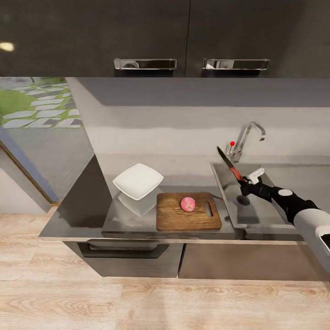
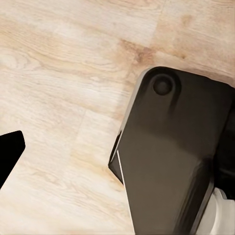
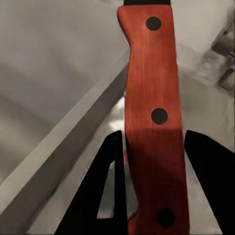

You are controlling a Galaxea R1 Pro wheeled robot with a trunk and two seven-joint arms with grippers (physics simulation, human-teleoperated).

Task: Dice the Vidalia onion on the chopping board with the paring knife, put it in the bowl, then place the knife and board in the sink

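Right gripper [image 1: 244,180] is holding the paring knife [image 1: 229,165] by its red handle, above the sink [image 1: 256,215], blade pointing up and away toward the tap [image 1: 247,137]. In the right wrist view the handle [image 3: 154,117] is sitting between the two dark fingers [image 3: 110,196], which are clamped on it.

Vidalia onion [image 1: 188,204] is resting whole on the chopping board [image 1: 174,220], near the middle. The board is lying flat on the countertop [image 1: 82,220], just beside the sink's edge. The white bowl [image 1: 138,181] is standing just behind the board's far left corner.

Left gripper: one dark fingertip [image 2: 7,156] is showing over the wooden floor [image 2: 63,73]; cannot tell whether it is released or clenched.

Handling judgement: the knife is looking light and rigid, and the smooth handle may pivot in a two-finger pinch under cutting load, so a hold low on the handle near the blade seems best. The onion is round and likely to roll; the blade should be coming down over its centre.
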